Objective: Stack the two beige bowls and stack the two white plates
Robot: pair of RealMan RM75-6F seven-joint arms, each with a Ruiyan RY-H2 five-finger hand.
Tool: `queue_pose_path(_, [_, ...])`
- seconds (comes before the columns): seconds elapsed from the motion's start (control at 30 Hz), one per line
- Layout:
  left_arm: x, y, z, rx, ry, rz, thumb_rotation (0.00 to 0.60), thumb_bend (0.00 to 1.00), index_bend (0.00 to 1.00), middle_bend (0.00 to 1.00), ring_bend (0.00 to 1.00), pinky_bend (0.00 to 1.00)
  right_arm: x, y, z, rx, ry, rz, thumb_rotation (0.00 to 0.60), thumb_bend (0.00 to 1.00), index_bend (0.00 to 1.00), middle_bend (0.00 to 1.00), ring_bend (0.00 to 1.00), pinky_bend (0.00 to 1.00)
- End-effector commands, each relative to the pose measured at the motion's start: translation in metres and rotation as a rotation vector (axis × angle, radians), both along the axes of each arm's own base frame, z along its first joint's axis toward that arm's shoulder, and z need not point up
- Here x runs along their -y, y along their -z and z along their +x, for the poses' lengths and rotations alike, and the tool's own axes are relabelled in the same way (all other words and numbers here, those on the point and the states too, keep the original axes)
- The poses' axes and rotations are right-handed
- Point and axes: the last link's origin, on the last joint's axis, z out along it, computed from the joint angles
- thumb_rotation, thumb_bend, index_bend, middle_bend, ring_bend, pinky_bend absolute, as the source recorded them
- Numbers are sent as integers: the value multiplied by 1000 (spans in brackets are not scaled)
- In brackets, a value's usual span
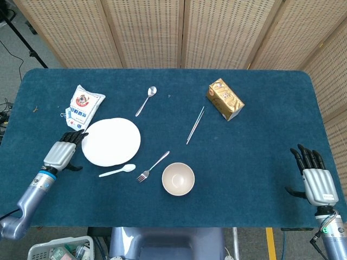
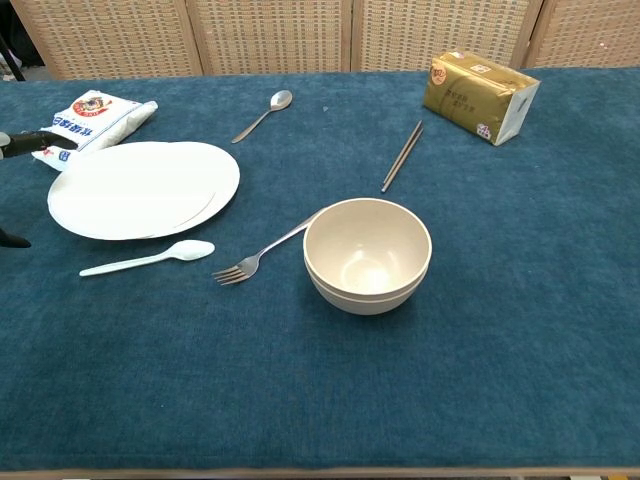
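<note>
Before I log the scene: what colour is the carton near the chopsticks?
Gold carton, clearest in the chest view.

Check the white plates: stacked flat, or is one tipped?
Stacked flat: the top plate lies on the lower plate, slightly offset, only its rim edge showing.

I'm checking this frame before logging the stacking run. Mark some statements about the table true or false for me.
1. The two beige bowls sit nested, one inside the other. True.
2. The two white plates lie on opposite sides of the table. False: one lies on the other, slightly offset.
3. The left hand is gripping a plate. False: it sits beside the plates' rim, holding nothing.
4. The fork lies between the white plastic spoon and the bowls. True.
5. The chopsticks rest in the bowls. False: they lie on the cloth near the gold carton.
</note>
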Motion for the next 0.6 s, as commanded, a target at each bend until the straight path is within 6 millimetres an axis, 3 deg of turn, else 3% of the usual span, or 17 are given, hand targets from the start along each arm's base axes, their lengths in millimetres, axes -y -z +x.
queue_pose_path(0.03, [1,-6,2,3,1,12,600,74,0,0,0,0,0,0,0,0,1,0,600,0,0,0,0,0])
queue_pose_path(0.3, [5,-14,2,-11,15,-4,600,74,0,0,0,0,0,1,0,4,1,7,600,0,0,0,0,0])
queue_pose_path(0.6, [-16,0,6,-125,80,27,600,75,0,0,0,0,0,3,0,1,4,9,600,0,0,0,0,0])
